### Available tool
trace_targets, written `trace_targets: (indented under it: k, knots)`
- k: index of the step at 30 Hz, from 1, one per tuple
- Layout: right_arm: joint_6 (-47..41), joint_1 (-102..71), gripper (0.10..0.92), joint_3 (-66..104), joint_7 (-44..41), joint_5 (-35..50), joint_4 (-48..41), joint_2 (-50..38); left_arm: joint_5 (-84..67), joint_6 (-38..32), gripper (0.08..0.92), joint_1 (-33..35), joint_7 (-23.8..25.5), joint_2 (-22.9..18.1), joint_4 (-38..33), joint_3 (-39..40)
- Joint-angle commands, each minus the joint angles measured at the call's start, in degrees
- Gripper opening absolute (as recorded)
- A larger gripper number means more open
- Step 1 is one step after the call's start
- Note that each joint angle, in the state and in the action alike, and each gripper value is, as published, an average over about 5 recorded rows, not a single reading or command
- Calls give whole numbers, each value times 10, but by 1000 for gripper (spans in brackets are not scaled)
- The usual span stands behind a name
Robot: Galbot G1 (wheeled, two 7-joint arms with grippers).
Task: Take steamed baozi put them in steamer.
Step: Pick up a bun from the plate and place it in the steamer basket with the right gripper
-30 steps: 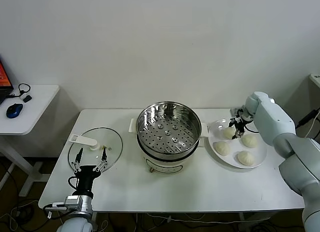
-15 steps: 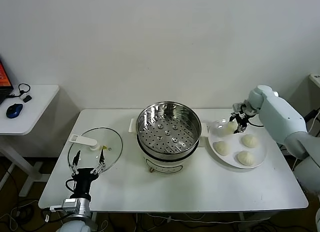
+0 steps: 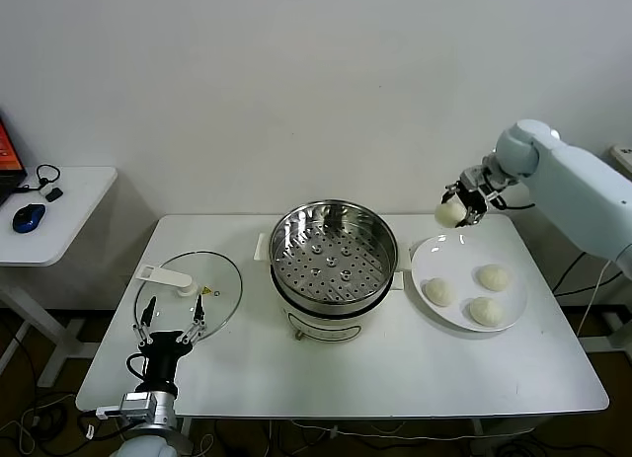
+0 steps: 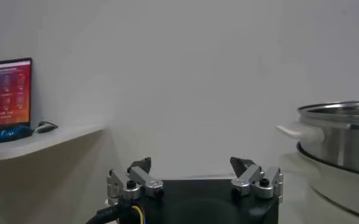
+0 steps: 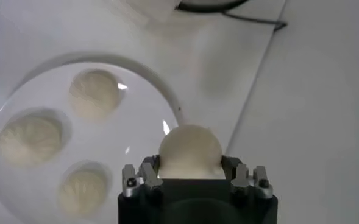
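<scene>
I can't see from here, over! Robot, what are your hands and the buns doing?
Right gripper shut on one cream-white round bun, lifted above white plate. Left gripper open, parked by glass lid. Shiny steel steamer uncovered, path clear.

Shiny perforated steel steamer [image 3: 333,252] (mirror-bright), smooth matt dough baozi [image 3: 451,212], glossy plate [image 3: 513,301]

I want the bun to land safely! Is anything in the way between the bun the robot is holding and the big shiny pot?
Nothing visible. The right gripper holds the bun in the air above the plate, and the steamer sits open; its glass lid lies off on the far side.
</scene>
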Motion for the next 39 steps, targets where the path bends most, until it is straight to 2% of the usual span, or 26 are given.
trace_targets:
  k: [1, 8, 16, 24, 32, 39]
  knots:
    - [2, 184, 670, -135, -5, 122, 135, -16, 2, 5, 823, 0, -2, 0, -8, 4]
    - [0, 210, 670, -162, -4, 144, 141, 60, 5, 14, 823, -6, -8, -4, -19, 14]
    - [1, 160, 670, -175, -4, 119, 118, 151, 8, 21, 823, -14, -11, -5, -18, 15]
    - [54, 99, 670, -168, -1, 14, 60, 222, 5, 27, 823, -21, -13, -5, -23, 10]
    - [93, 42, 672, -144, 7, -79, 27, 241, 6, 33, 823, -28, -13, -5, -15, 13]
    - [119, 12, 673, -114, 15, -122, -13, 266, 6, 35, 823, -32, -13, -3, -12, 11]
